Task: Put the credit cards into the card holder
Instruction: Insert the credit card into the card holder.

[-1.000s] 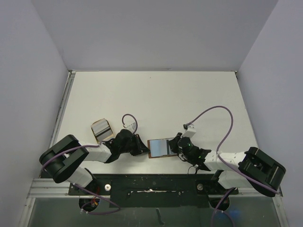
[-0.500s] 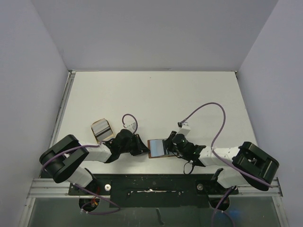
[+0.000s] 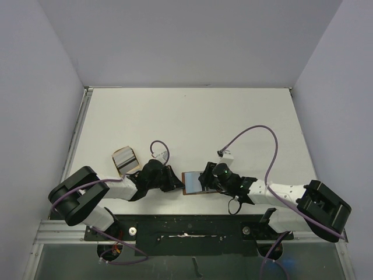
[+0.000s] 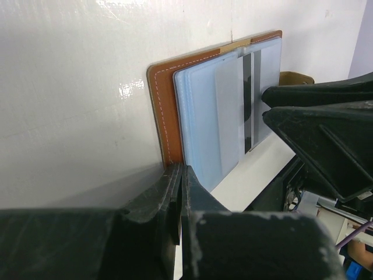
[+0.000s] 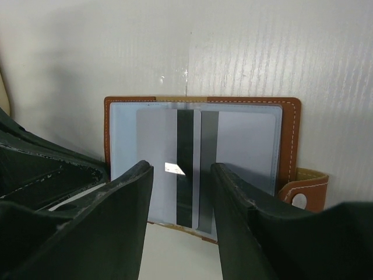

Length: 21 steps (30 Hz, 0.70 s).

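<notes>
The white table [image 3: 192, 116] is boxed in by grey walls [image 3: 186, 41] at 9, 12 and 3 o'clock, and its white surface runs from my work spot to the back wall at 12. A black rail [image 3: 186, 224] lines the edge at 6 o'clock, and everything I am handling sits close to it.

My left arm [image 3: 111, 189] reaches in from 8 o'clock and my right arm [image 3: 274, 195] from 4 o'clock. They meet low over the table, and a purple cable [image 3: 262, 131] loops up behind my right wrist.

Between the arms lies the card holder [image 3: 192, 182], flat and open. It has a brown border, a pale blue lining and a dark centre stripe [image 5: 185, 163].

The tan dish [image 3: 136, 162] sits at 10 o'clock from the holder, just beyond my left arm, with the pale grey credit cards [image 3: 124, 159] lying in it.

My left claw [image 4: 179, 175] is closed to a thin slit, its tips against the holder's brown edge at 9 o'clock. I cannot tell whether any leather is nipped between them.

My right claw [image 5: 180, 169] comes in from 3 o'clock, spread moderately and gripping nothing. One finger stands on each side of the stripe, above the lining.

The snap tab [image 5: 303, 189] sticks out past the holder's edge, just beside one right finger.
</notes>
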Tool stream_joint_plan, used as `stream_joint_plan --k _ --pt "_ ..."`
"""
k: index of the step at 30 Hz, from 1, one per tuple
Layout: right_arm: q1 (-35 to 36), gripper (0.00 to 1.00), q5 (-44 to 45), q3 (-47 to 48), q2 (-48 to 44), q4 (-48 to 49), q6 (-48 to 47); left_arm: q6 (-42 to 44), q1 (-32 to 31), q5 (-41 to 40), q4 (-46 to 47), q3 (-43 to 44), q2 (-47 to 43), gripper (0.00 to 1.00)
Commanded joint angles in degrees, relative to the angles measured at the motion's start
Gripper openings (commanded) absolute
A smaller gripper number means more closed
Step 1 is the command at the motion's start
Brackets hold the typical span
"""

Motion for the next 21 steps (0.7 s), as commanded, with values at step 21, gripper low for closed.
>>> stream_joint_plan --k 21 --pt "0.12 0.42 -10.10 5.35 9.45 10.86 -2.06 4.03 4.50 -2.61 -3.86 1.52 -2.22 0.00"
